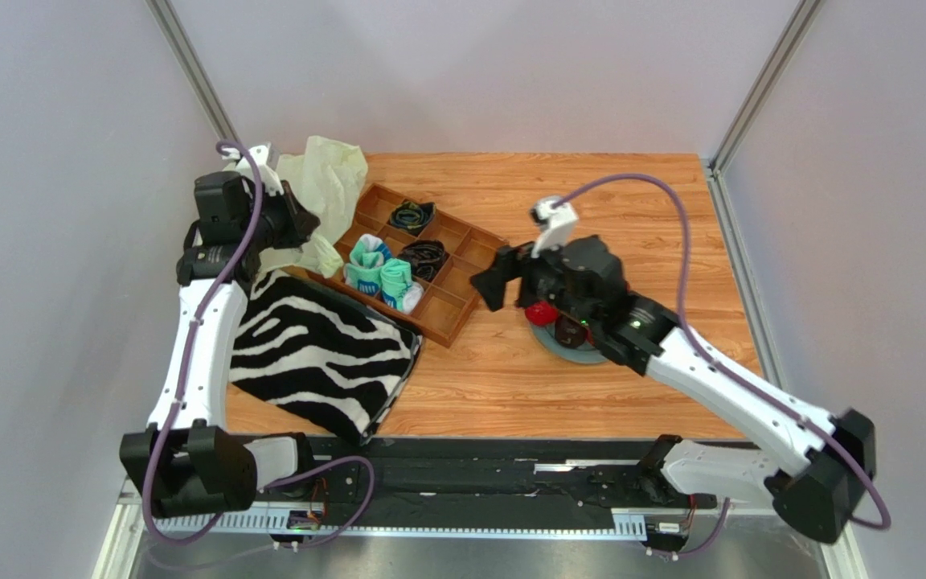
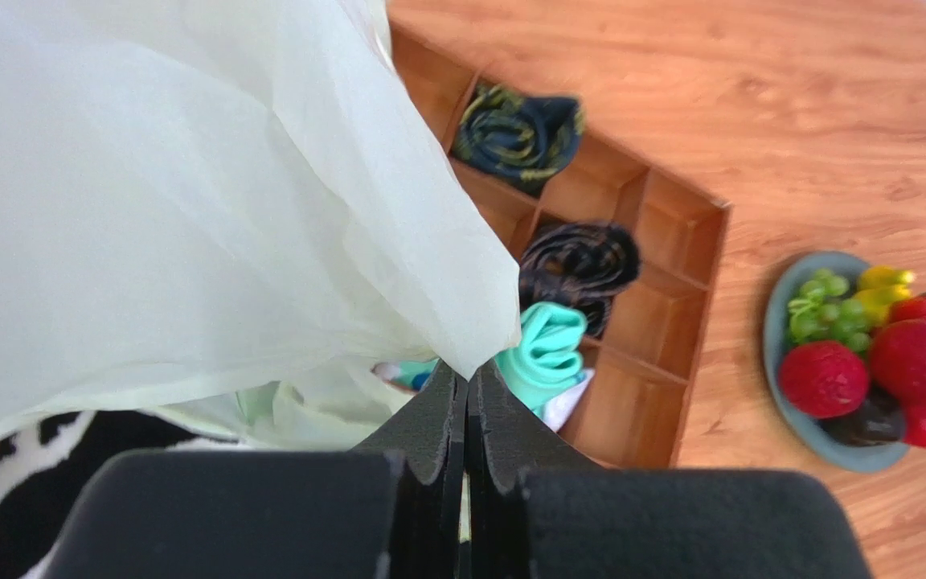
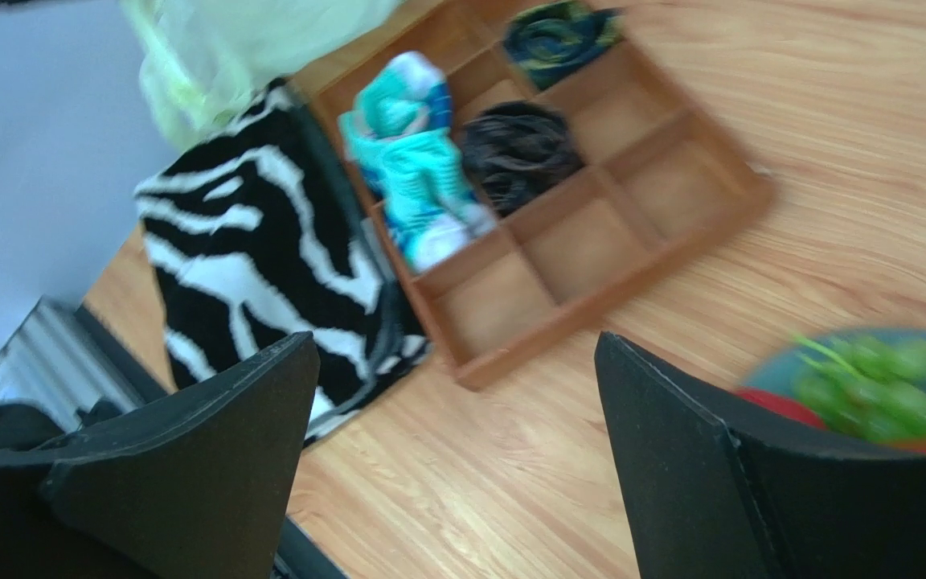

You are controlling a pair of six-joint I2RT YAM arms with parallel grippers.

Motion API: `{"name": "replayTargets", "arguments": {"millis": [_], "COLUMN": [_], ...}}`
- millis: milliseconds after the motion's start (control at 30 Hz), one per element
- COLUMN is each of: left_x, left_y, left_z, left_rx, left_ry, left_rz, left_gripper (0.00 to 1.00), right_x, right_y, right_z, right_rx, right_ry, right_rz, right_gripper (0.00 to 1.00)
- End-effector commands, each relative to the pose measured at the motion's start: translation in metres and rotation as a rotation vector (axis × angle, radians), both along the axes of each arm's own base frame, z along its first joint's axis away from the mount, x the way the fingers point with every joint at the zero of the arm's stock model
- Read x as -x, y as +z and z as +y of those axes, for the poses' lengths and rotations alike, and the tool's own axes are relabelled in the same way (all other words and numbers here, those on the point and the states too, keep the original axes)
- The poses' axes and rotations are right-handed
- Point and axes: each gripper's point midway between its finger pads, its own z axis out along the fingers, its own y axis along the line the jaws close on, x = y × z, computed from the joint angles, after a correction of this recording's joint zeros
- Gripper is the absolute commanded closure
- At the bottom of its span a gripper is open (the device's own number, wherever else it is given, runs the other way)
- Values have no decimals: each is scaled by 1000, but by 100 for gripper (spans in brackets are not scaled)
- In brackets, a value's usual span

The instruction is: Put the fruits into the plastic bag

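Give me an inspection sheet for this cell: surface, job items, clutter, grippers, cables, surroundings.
Surface: wooden table; no spills seen.
Job's things: plastic bag bunched at the far left; fruits heaped on a grey-blue plate.
Clutter: divided wooden tray holding teal-and-white socks and dark rolled items; zebra cloth beside it.
Grippers: left gripper shut, apparently pinching the bag's edge; right gripper open, empty, near the plate.
Cables: purple cable looped along each arm, not touching any item.
Surroundings: pale walls, metal frame posts; nothing else seen.
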Motion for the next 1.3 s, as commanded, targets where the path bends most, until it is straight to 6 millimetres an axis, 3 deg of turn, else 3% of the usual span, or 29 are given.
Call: {"name": "replayTargets", "arguments": {"millis": [0, 33, 67, 133, 400, 433, 500, 533, 667, 733, 867, 933, 1033, 1067, 1100, 1133, 1167, 1267], "left_x": [7, 9, 12, 13, 21, 22, 23, 24, 25, 26, 27, 27, 28, 28, 28, 28, 29, 32], "left_y": [21, 22, 25, 28, 34, 34, 34, 33, 34, 34, 35, 34, 33, 35, 38, 41, 42, 54], "left_z": [-14, -17, -23, -30, -49, -50, -51, -51, -53, -54, -59, -60, -64, -64, -63, -61, -58, -39], "left_rx": [56, 71, 94, 128, 225, 230, 232, 235, 244, 250, 272, 281, 295, 295, 284, 269, 250, 145], "left_ry": [-58, -67, -100, -128, -210, -215, -219, -221, -228, -233, -262, -268, -294, -296, -300, -289, -270, -168], "left_rz": [-77, -77, -84, -93, -101, -99, -101, -98, -102, -101, -105, -104, -103, -108, -119, -131, -134, -216], "left_gripper": [100, 100, 100, 100, 100, 100, 100, 100, 100, 100, 100, 100, 100, 98, 89, 76, 44, 14], "right_x": [2, 12, 9, 13, 7, 2, -2, -5, -13, -19, -42, -57, -78, -83, -91, -98, -106, -136], "right_y": [48, 50, 47, 55, 58, 43, 44, 30, 15, 18, -1, -3, -7, 0, -7, -7, -6, 3], "right_z": [76, 94, 111, 132, 192, 202, 213, 221, 236, 241, 251, 252, 255, 257, 257, 256, 253, 240], "right_rx": [-61, -65, -60, -70, -141, -123, -127, -107, -87, -87, -34, -6, 23, 11, 25, 29, 36, 35], "right_ry": [158, 206, 233, 277, 411, 421, 435, 445, 465, 453, 387, 330, 267, 252, 228, 207, 161, 29], "right_rz": [-188, -200, -208, -258, -303, -284, -287, -270, -272, -283, -296, -322, -346, -354, -349, -353, -357, -382], "right_gripper": [11, 11, 10, 10, 12, 12, 13, 13, 14, 14, 16, 24, 68, 93, 100, 100, 100, 100]}}
